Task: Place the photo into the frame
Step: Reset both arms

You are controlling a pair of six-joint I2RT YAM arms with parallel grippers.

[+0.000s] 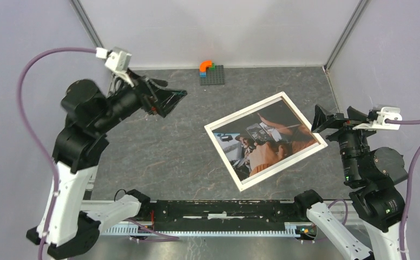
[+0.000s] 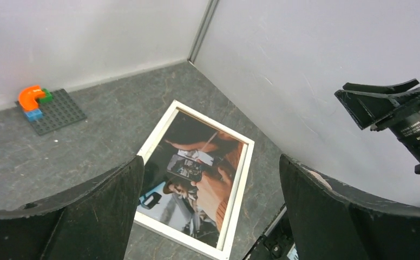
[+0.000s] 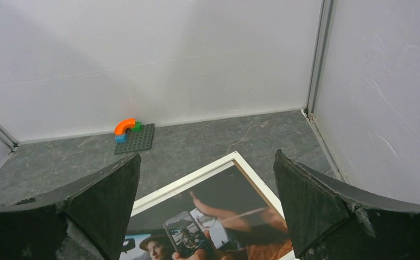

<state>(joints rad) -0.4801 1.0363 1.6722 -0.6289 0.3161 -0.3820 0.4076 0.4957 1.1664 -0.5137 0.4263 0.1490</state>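
Both tools, left [image 1: 172, 100] and right [image 1: 338, 120], hang open and empty above the table [image 1: 159, 146]. The photo [image 1: 264, 138] lies inside the white frame [image 1: 243, 110], right of centre. Insertion looks finished; next likely needs only checking the corners sit flat.

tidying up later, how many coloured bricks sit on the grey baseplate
3: an orange arch, a green brick at one end, a blue brick at the other. More may be hidden beneath the arch.
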